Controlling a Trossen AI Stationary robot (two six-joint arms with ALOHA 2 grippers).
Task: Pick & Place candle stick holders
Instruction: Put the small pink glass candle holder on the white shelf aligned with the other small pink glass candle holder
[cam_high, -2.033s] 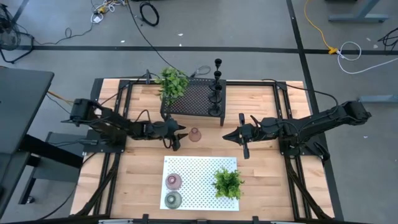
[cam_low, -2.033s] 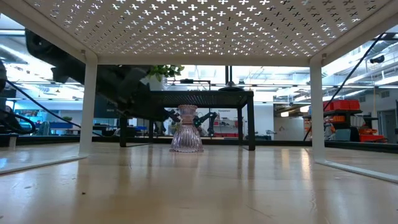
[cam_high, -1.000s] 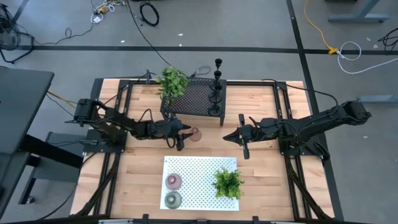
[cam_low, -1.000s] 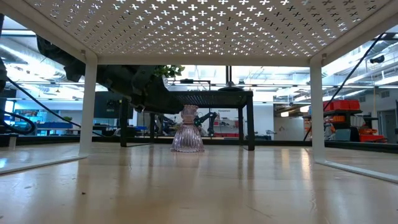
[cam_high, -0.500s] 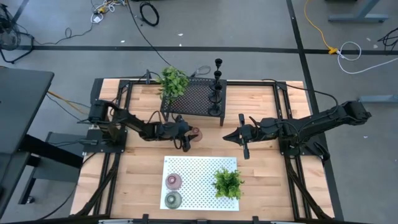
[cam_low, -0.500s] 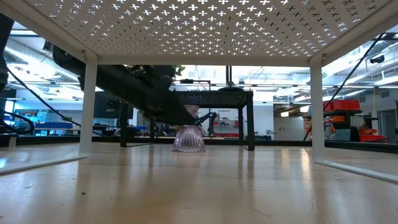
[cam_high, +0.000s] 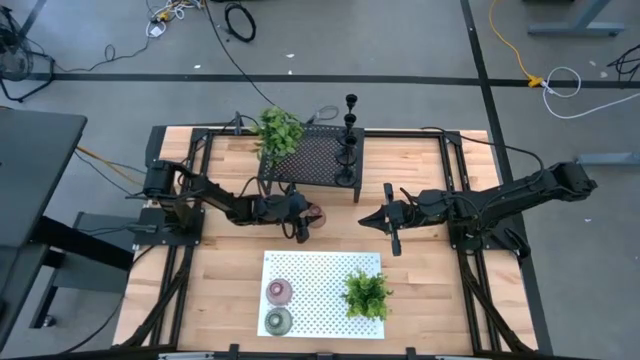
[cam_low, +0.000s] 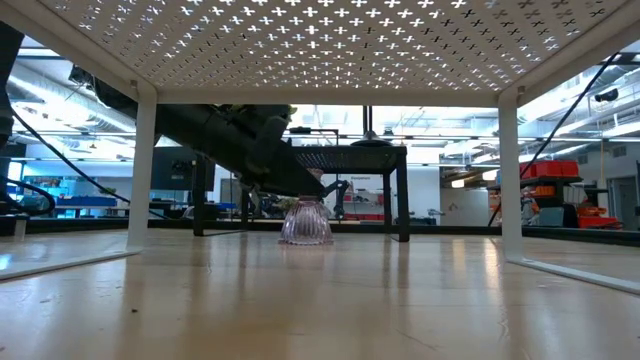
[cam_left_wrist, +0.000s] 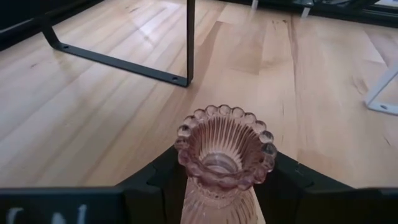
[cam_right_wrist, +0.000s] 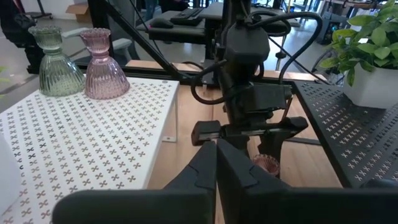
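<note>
Left wrist view shows the pink glass holder (cam_left_wrist: 225, 163), ribbed with a beaded rim, between the left gripper (cam_left_wrist: 224, 186) fingers, which close around its neck. High view alone shows the right gripper (cam_high: 383, 220) shut, empty, near the worktop's (cam_high: 420, 160) middle.

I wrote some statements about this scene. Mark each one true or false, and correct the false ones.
1. The left gripper has its fingers on both sides of a pink glass holder that stands on the wooden table. True.
2. The right gripper stands wide open. False: it is shut and holds nothing.
3. On the white perforated shelf stand a pink and an olive-green glass holder. True.
4. The slim black holders lie on the floor. False: they stand on the black mesh rack.
</note>
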